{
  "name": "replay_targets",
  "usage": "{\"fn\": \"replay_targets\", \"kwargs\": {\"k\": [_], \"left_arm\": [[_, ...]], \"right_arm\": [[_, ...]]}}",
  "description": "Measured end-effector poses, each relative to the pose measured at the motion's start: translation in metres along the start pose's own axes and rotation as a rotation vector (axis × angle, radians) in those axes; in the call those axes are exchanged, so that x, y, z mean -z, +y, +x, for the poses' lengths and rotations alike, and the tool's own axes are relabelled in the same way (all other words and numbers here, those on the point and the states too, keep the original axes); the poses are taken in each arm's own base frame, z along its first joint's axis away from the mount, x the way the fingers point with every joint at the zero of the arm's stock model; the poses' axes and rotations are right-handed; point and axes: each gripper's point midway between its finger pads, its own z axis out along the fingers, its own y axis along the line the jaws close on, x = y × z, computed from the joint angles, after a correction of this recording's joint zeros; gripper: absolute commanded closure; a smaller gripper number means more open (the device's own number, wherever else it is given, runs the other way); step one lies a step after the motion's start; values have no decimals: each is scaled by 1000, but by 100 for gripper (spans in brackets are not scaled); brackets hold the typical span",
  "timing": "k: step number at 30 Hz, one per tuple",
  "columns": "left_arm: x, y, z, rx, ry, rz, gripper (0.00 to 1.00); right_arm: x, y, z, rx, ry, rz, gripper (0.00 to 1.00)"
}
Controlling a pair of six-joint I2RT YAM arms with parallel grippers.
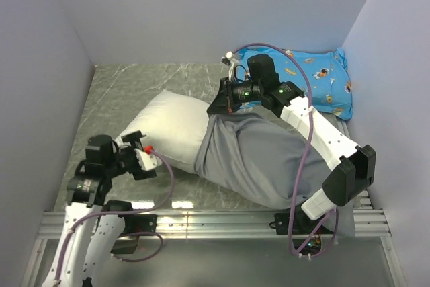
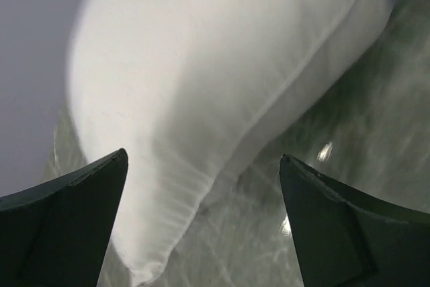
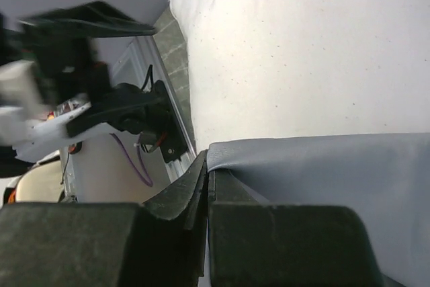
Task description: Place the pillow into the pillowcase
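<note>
Large white stuffed rectangular pillow (image 1: 168, 129) is laid diagonally on the grey marbled table (image 1: 134, 85), centre-left of the top view. Its right end is covered by the limp, wrinkled grey fabric pillowcase (image 1: 262, 159), which is spread from frame centre toward the lower right. The pillow's left part is exposed outside the case mouth.

Left gripper (image 1: 142, 154) is sited lower left in the top view, at the pillow's near-left corner. In the left wrist view the left gripper (image 2: 203, 156) is spread wide, with its dark fingers (image 2: 67, 233) at the two bottom corners of the frame. The pillow (image 2: 215, 65) fills the upper centre. Its seamed corner is seen between the fingers, nearer the left-hand one, and is not clamped. Nothing is held.

Right gripper (image 1: 218, 104) is placed near the centre of the top view, at the upper edge of the case mouth. A blue cartoon-printed pillow (image 1: 316, 75) is lying behind that arm at upper right.

In the right wrist view the right gripper (image 3: 205, 166) is pressed closed at lower centre-left, and the pillowcase (image 3: 322, 186) hem starts right at its tips. The hem appears to be pinched, though the fabric between the pads is hidden. The pillow (image 3: 302, 52) fills the upper right, just beyond the hem.
</note>
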Motion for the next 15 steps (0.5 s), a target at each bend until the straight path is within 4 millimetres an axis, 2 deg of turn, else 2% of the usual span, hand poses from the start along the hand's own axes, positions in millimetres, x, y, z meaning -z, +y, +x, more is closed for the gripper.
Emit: {"fn": "replay_targets", "kwargs": {"k": [3, 4, 5, 7, 11, 12, 14, 15], "left_arm": [[-20, -15, 64, -122, 133, -13, 1], [-27, -16, 82, -162, 169, -21, 1], [-31, -17, 91, -186, 184, -23, 1], [-37, -11, 101, -257, 200, -44, 1], [-46, 15, 93, -400, 165, -121, 3], [-49, 17, 92, -433, 153, -130, 17], [-54, 14, 91, -473, 127, -118, 39], [-57, 11, 88, -492, 108, -100, 60]], "right_arm": [[-1, -4, 8, 4, 20, 0, 100], [-1, -5, 10, 2, 27, 0, 100], [-1, -6, 14, 0, 37, 1, 100], [-1, -7, 19, -6, 56, 2, 100], [0, -7, 23, 4, 70, -1, 100], [-1, -6, 25, 5, 76, -3, 100], [-1, -4, 27, 8, 87, -8, 100], [-1, -3, 27, 9, 93, -9, 100]]}}
